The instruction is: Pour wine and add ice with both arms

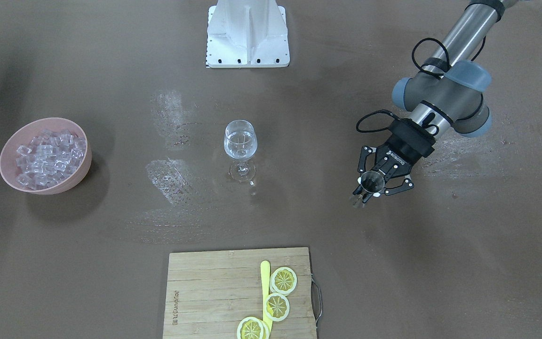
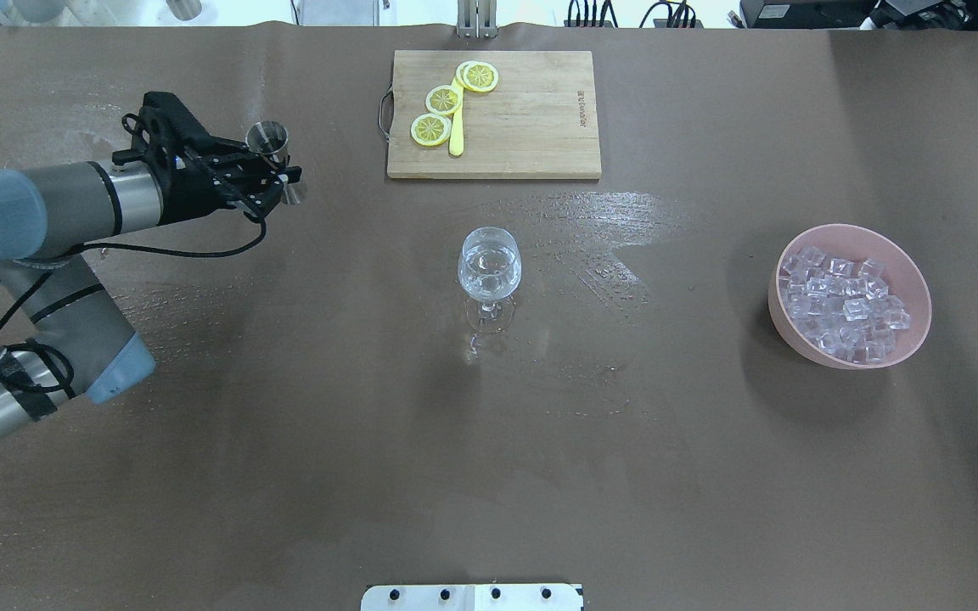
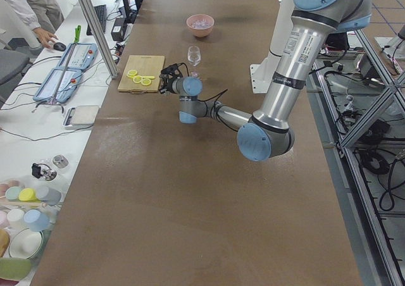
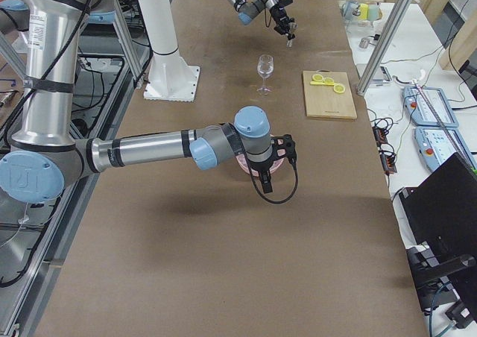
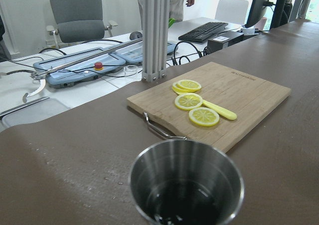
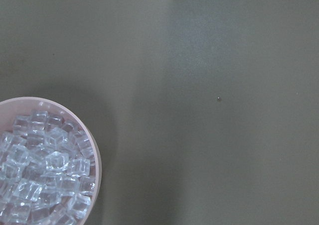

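Note:
A wine glass [image 2: 489, 267] stands mid-table with clear wine in its bowl; it also shows in the front view [image 1: 240, 141]. Ice cubes [image 2: 841, 305] fill a pink bowl [image 2: 913, 288] on the right side of the overhead view. My left gripper [image 2: 281, 165] is shut on a small steel cup [image 2: 268, 137], held upright far to the left of the glass. The left wrist view shows the cup [image 5: 187, 185] from above, with a little liquid at its bottom. My right gripper [image 4: 272, 165] shows only in the exterior right view, over the bowl; it is open.
A wooden cutting board [image 2: 531, 127] with lemon slices [image 2: 442, 99] and a yellow knife [image 2: 456, 136] lies at the table's far side. The white base block [image 1: 247, 33] stands at the robot's edge. Wet smears [image 2: 608, 221] mark the table near the glass.

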You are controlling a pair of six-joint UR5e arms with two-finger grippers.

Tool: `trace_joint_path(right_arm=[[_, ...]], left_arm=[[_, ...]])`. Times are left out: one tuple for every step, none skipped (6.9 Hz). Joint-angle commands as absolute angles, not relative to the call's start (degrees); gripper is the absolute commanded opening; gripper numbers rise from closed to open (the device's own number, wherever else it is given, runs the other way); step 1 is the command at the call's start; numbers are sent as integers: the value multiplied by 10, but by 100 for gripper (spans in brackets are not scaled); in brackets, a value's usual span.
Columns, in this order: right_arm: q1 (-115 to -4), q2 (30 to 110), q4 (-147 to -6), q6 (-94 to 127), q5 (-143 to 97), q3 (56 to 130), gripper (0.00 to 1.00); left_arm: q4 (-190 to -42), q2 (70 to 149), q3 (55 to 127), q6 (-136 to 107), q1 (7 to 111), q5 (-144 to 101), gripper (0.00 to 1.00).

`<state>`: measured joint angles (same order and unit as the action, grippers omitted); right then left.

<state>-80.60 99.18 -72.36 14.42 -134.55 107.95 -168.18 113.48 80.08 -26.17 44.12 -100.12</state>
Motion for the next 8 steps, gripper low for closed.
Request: trace_joint_path(right_arm=[[-806, 992, -724, 151, -1343, 1079, 99], [-806, 994, -724, 185, -1344, 1080, 99], [-806, 993, -724, 204, -1344, 1081, 99], [-806, 991, -724, 207, -1343, 1081, 99], [-806, 988, -724, 219, -1344, 1087, 99], [-806, 988, -724, 221, -1344, 1089, 99], [-806, 989, -724, 239, -1345, 1089, 99], [-806, 988, -724, 255, -1346, 1089, 99]], left_arm=[[-1617, 1188, 816, -249, 423, -1019, 0], [-1617, 1200, 815, -247, 411, -1012, 0], [-1621, 1201, 816, -243, 403, -1002, 0], [-1620, 1205, 815, -236, 402, -1004, 0], [-1621, 1206, 816, -150, 389, -1002, 0], [-1622, 1207, 825, -128, 376, -970, 0], [-1622, 1207, 830, -119, 351, -933, 0], [-1620, 1207, 858, -108, 333, -894, 0]])
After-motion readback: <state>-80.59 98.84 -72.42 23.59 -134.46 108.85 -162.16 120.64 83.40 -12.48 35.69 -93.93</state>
